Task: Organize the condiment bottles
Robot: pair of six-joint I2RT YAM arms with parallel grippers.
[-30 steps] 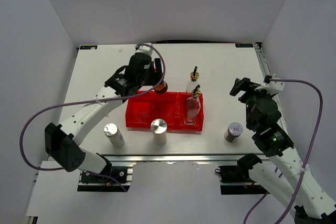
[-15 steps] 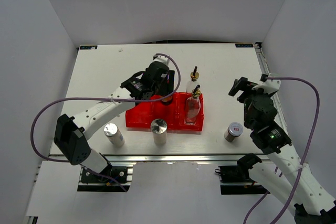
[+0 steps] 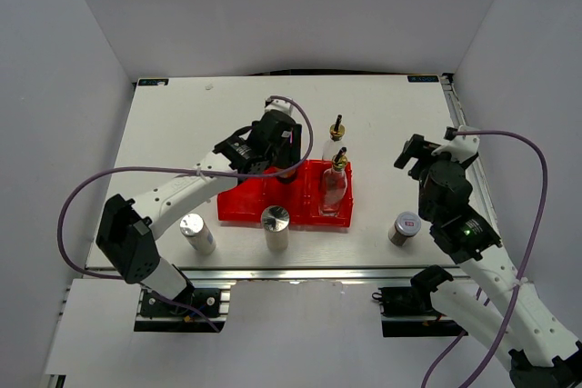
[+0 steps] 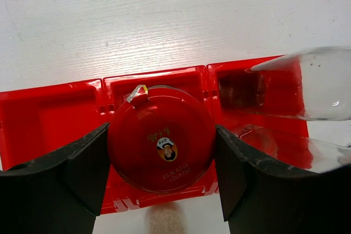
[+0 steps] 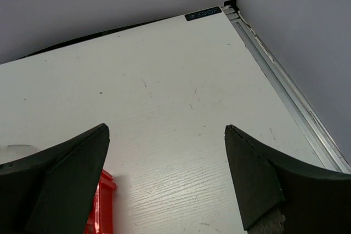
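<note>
My left gripper (image 3: pixel 285 167) clamps the red-lidded jar (image 4: pixel 160 145) upright, straight over the middle compartment of the red tray (image 4: pixel 49 108). My right gripper (image 5: pixel 165 152) waits at the right, wide open and empty.

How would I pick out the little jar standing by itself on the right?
Start at the red tray. Go right, past its end: the short jar stands alone near the right arm. Unlike the tall metal cylinders, it is squat, with a red-marked lid.
</note>
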